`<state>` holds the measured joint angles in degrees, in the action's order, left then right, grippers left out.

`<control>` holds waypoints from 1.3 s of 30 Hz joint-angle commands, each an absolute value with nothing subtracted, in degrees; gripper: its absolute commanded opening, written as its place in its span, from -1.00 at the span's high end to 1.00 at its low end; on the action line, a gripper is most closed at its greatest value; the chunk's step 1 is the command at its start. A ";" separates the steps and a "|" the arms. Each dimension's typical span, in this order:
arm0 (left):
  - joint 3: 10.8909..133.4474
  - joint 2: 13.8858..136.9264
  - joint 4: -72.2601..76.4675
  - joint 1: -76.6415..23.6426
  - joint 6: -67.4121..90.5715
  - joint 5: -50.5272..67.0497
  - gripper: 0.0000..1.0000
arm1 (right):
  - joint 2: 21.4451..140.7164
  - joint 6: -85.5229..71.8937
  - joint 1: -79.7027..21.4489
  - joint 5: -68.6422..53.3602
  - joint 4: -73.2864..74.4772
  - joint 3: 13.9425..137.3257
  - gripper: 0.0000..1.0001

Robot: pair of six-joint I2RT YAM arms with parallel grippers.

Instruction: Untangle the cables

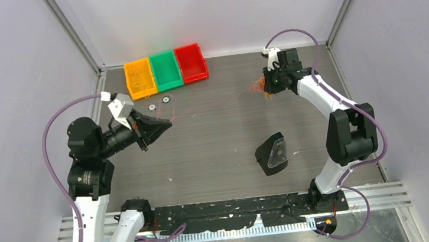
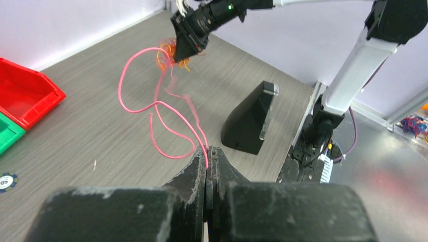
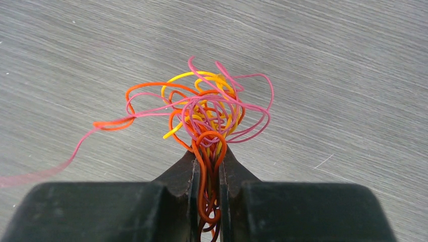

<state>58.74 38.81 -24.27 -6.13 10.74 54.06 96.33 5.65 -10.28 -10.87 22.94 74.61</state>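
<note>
Holding one pink strand [image 2: 151,107] in my left gripper [image 2: 208,151], I have the jaws pressed fully together on the wire, right at the fingertips. A pinch that fine is what such a hair-thin wire needs. From there the strand runs off in slack curves over the table [image 2: 101,136] to the right gripper [image 2: 184,50], which sits near the table's far edge, well apart from the left.

The right gripper [image 3: 207,154] is clamped on the bunch of cables [image 3: 209,108]. Orange and red loops pass down between its nearly closed jaws, and the rest of the knot, yellow, orange and pink, blooms just beyond the tips, over the table. I read that hand as the anchor: it pins the bulk so that a pull from the left draws out one wire and does not drag the whole knot along.

From overhead the strand is only a faint line, so I cannot say whether it sags onto the table or how much of it is still caught in the knot.

The black wedge [image 1: 272,154] lies nearer my side, clear of the line between the grippers. The orange bin [image 1: 140,78], green bin [image 1: 166,70] and red bin [image 1: 191,63] sit side by side at the far left, probably waiting for sorted wires.
</note>
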 commanded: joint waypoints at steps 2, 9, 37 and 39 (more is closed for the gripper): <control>65.95 42.20 -22.29 -1.77 14.33 60.89 1.00 | 100.50 8.44 -8.68 -4.78 24.08 79.83 0.79; 71.32 44.67 -21.10 4.54 18.47 65.83 1.00 | 104.32 9.57 -5.77 -4.98 25.75 83.20 0.79; 87.28 53.88 3.08 15.16 39.59 66.31 1.00 | 109.39 15.94 -2.95 -8.55 31.04 86.57 0.60; 90.45 55.21 3.66 15.99 40.94 66.30 1.00 | 110.81 16.37 -2.73 -7.06 31.47 86.76 0.53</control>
<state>84.68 53.74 -1.50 14.26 36.97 67.59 108.84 13.65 -3.33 -12.32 31.22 84.18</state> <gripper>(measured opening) 0.010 0.228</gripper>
